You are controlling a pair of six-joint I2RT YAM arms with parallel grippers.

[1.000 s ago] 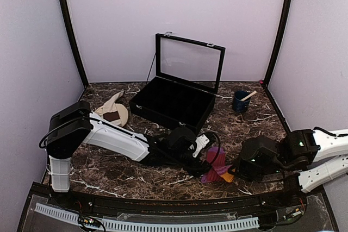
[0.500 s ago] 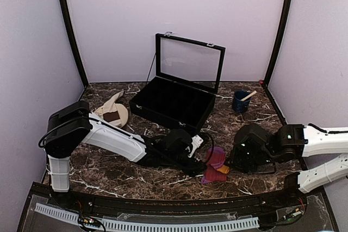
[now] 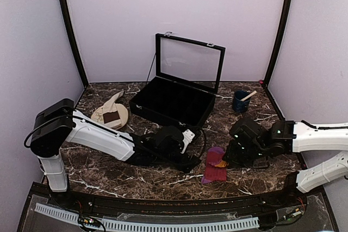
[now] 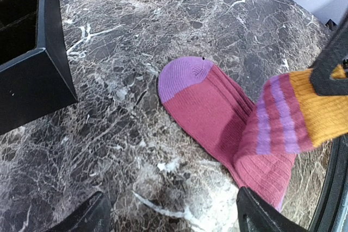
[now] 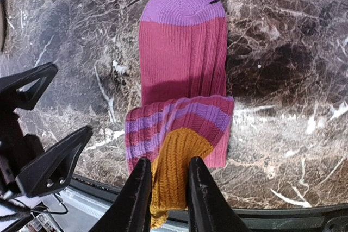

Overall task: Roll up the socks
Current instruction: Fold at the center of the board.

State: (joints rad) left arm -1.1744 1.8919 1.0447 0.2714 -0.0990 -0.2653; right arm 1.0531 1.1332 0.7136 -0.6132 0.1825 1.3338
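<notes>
My right hand [image 5: 169,180] pinches the pink sock [image 5: 182,58] by its orange end. My left hand [image 4: 174,217] gapes empty nearby.

Front sock [image 3: 213,164] lies on table [image 3: 109,173] near front edge, centre-right, betw. left gripper [image 4: 171,221] on its L & right gripper [image 5: 167,188] on its R. One end is folded back over the rest. Case [image 3: 171,101] sits behind, centre, lid [image 3: 190,62] upright at its back. Plate [image 3: 124,114] is L of case w/ second sock [image 3: 110,106] on it. Cup [image 3: 240,102] is R of case, stick [image 3: 248,95] in it.

Marble table [image 3: 163,180] — sock [image 3: 213,168], case [image 3: 171,101], cup [image 3: 240,102].
</notes>
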